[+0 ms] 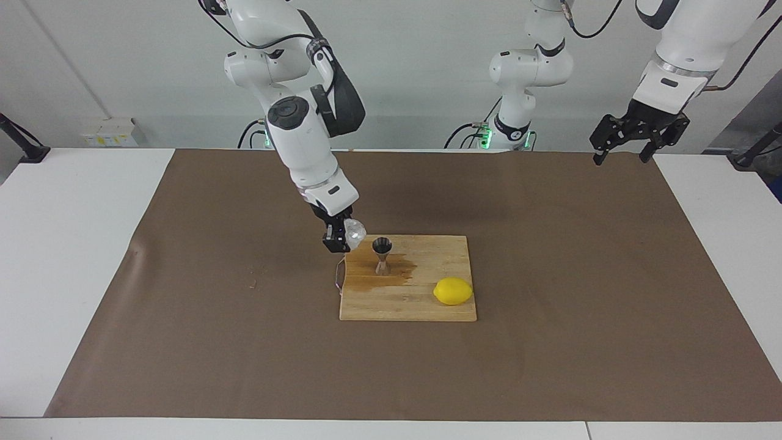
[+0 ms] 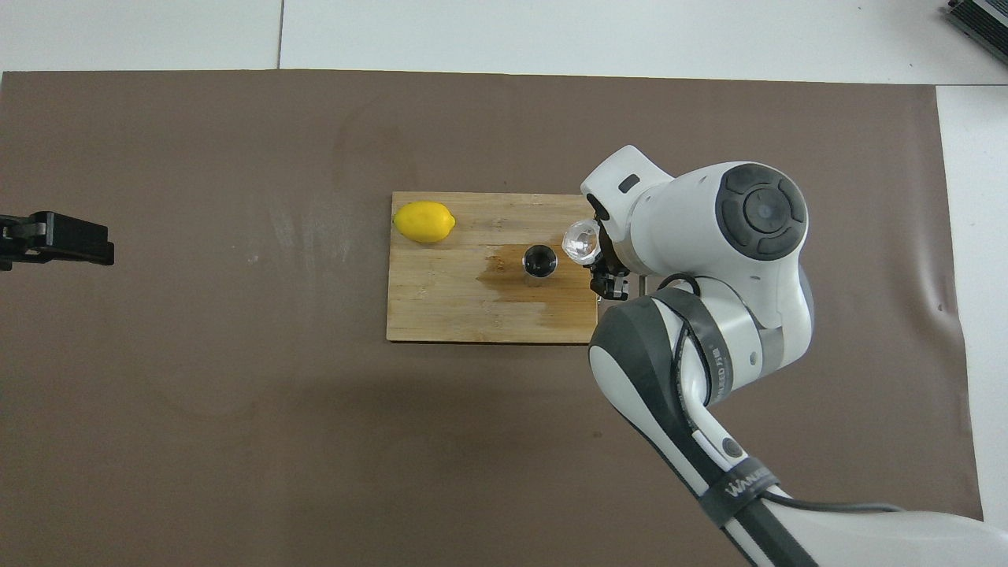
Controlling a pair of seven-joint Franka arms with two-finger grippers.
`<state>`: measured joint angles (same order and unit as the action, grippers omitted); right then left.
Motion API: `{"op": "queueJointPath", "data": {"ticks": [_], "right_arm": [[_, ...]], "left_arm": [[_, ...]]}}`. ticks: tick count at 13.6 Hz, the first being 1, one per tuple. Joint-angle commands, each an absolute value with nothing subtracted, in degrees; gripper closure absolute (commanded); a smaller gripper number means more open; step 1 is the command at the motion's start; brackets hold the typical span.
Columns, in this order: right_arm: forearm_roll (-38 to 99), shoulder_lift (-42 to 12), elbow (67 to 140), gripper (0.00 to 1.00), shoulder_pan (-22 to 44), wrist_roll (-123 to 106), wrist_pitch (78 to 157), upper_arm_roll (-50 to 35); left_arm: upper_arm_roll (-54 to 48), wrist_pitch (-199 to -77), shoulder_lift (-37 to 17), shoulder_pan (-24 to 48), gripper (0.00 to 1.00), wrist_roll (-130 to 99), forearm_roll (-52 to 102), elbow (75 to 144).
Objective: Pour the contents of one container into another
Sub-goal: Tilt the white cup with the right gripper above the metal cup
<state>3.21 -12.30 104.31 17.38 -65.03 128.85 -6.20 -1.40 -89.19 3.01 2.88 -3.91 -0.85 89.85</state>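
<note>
Right gripper [image 1: 339,239] clamps cup [image 1: 354,230], tilted beside jigger [image 1: 382,255] on board [image 1: 421,305] mid-table; wet stain suggests spill, so centre lip over mouth, tip slowly; left gripper [image 1: 630,142] waits, jaws apart, over its own side of table

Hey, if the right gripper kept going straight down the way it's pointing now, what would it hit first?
Probably the cutting board, at its edge on the right arm's end. The right gripper, holding the cup beside the jigger, points down there, though depth is unclear.
</note>
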Motion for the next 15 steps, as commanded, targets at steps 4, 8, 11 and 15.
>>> {"op": "queueJointPath", "data": {"ticks": [4, 8, 11, 15], "right_arm": [[-11.0, -14.2, 103.7, 0.93, 21.1, -60.5, 130.3, -6.2], [-18.4, -14.2, 103.8, 0.94, 22.3, -60.4, 130.3, -6.2], [-22.1, -14.0, 103.8, 0.94, 23.0, -60.4, 130.3, -6.2], [-25.7, -14.0, 103.8, 0.94, 23.4, -60.4, 130.4, -6.2]], "left_arm": [[-1.1, -89.6, 5.4, 2.8, 0.00, -2.9, -0.3, 93.1], [-1.6, -90.2, 5.3, 2.5, 0.00, -2.7, -0.3, 93.1], [-2.5, -89.4, 3.1, 1.4, 0.00, -1.8, -1.0, 90.3], [-4.9, -90.5, 3.4, 0.8, 0.00, -1.8, -0.1, 91.5]]}}
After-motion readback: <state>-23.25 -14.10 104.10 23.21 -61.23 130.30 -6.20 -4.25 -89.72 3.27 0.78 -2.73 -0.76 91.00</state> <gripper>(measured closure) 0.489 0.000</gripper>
